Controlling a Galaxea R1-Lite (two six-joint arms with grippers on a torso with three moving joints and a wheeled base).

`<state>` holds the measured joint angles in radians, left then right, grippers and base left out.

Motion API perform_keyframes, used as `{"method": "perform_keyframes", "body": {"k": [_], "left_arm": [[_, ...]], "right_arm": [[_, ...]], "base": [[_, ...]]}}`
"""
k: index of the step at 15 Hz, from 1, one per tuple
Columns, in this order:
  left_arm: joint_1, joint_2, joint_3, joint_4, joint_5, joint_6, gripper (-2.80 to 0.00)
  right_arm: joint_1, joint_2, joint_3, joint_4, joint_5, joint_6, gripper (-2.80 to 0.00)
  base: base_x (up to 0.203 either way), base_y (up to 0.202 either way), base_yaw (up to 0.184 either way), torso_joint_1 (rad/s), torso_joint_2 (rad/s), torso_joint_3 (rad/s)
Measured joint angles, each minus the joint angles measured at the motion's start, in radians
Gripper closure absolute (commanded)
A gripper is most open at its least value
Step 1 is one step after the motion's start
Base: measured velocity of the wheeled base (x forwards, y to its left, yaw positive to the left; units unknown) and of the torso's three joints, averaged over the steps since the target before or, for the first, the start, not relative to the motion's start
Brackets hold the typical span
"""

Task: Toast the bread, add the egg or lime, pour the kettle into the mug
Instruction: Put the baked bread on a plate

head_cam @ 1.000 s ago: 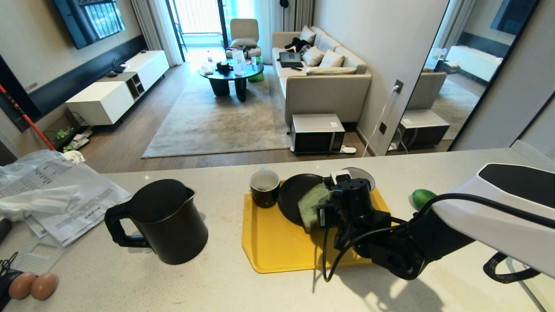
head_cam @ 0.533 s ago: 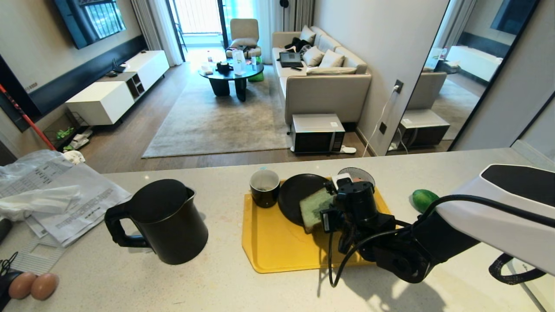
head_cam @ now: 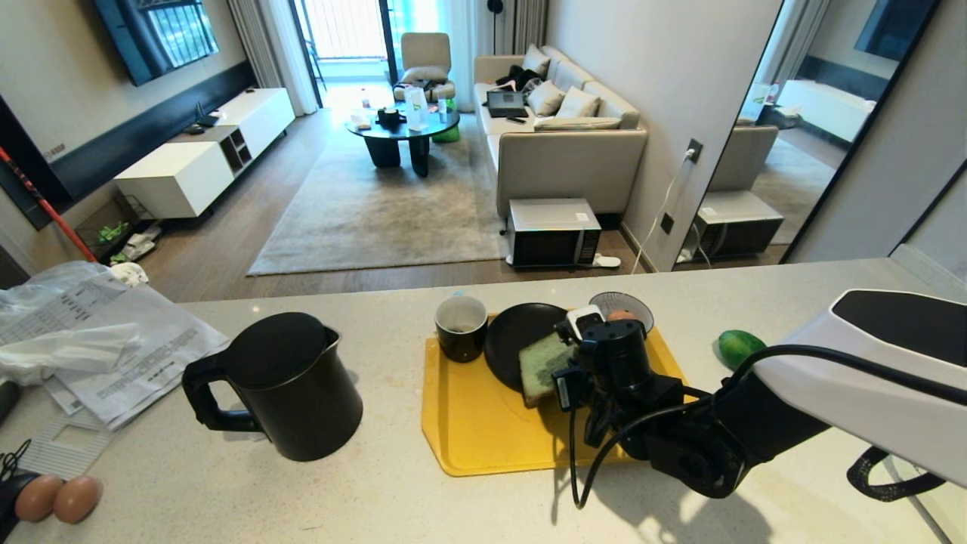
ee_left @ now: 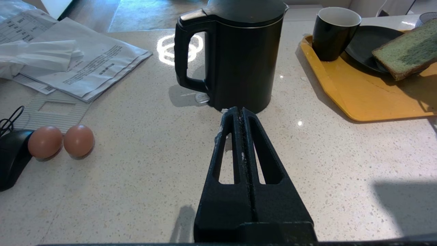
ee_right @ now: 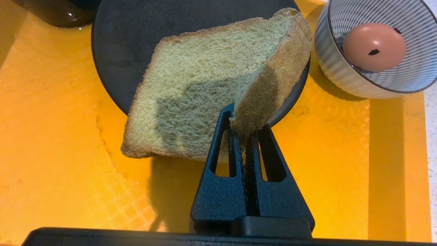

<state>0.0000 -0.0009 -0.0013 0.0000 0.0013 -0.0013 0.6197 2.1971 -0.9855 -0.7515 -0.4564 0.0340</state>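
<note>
The right arm (head_cam: 831,393) reaches in from the right, its wrist bent forward and down, and the right gripper (ee_right: 245,135) has its fingers (ee_right: 235,143) pinched together on a corner of the bread (ee_right: 205,92). The left gripper (ee_left: 239,114) points level, fingers pressed together, empty.

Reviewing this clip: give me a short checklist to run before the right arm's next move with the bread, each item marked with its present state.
1. Right gripper shut on bread corner: ok.
2. Bread flat on plate: not ok, overhangs onto tray.
3. Egg in bowl: ok.
4. Mug upright on tray: ok.
5. Kettle lid on: ok.
6. Left gripper shut, empty: ok.
</note>
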Motion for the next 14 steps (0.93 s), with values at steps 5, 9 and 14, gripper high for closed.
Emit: {"method": "perform_keyframes", "body": {"k": [5,9,14], "left_arm": [[0.000,0.000,0.000,0.000,0.000,0.000,0.00],[0.000,0.000,0.000,0.000,0.000,0.000,0.00],[0.000,0.000,0.000,0.000,0.000,0.000,0.00]], "right_arm": [[0.007,0.012,-0.017,-0.001,0.000,-0.010,-2.80],[0.007,0.013,-0.003,0.000,-0.002,-0.022,-2.80],[0.006,-0.010,0.078,0.001,-0.003,-0.024,-2.80]], "base": [[0.000,0.000,0.000,0.000,0.00,0.000],[0.000,0.000,0.000,0.000,0.00,0.000],[0.000,0.000,0.000,0.000,0.00,0.000]]}}
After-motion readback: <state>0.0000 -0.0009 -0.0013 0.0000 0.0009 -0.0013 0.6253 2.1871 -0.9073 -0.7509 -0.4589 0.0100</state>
